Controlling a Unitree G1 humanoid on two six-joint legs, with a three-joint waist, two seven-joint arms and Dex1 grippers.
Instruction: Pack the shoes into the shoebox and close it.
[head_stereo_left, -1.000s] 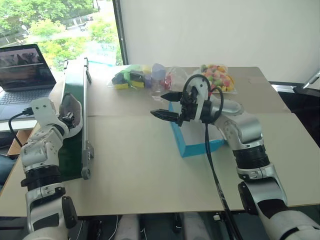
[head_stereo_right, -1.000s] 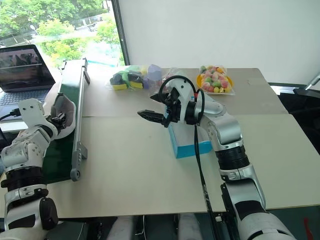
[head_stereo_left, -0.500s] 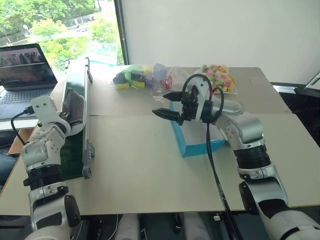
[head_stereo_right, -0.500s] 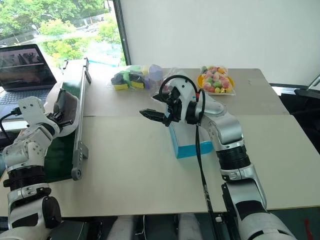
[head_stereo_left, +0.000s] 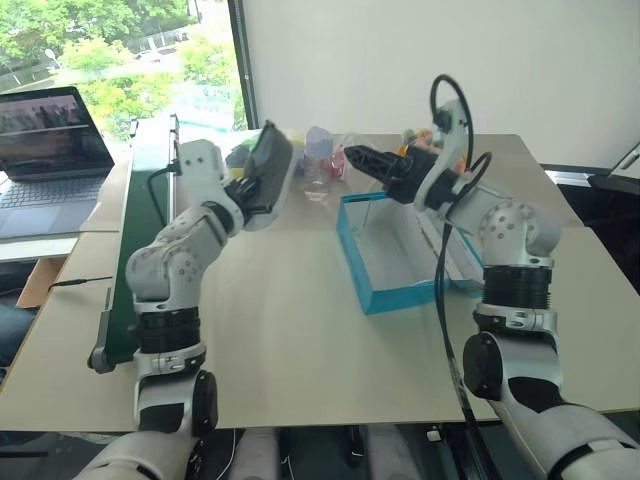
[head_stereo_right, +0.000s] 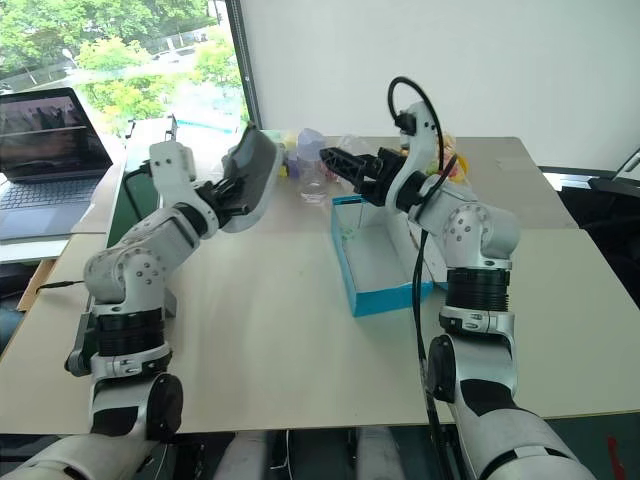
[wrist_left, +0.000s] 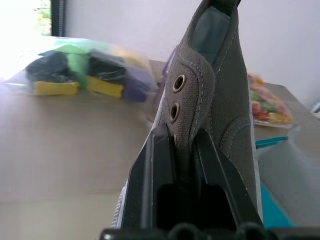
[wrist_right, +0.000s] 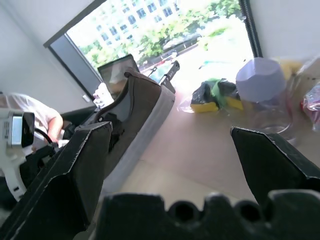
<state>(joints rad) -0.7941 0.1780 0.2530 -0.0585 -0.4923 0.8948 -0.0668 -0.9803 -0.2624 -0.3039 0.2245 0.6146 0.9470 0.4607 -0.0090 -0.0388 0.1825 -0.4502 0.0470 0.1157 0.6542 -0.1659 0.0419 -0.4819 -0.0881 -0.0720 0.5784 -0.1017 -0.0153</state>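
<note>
Left eye view showed the big change: the left tool (head_stereo_left: 243, 190), which a second before sat out by the green conveyor (head_stereo_left: 150, 200), had swung in over the surface (head_stereo_left: 270, 330), clenched on one grey shoe (head_stereo_left: 268, 172) by its collar and holding it in the air. The right tool (head_stereo_left: 362, 158), jaws wide and empty, had lifted clear of the turquoise shoebox (head_stereo_left: 400, 297), now open. Clear toy bags (head_stereo_right: 300, 145) lay just behind, not in the shoe's path, I judged.
</note>
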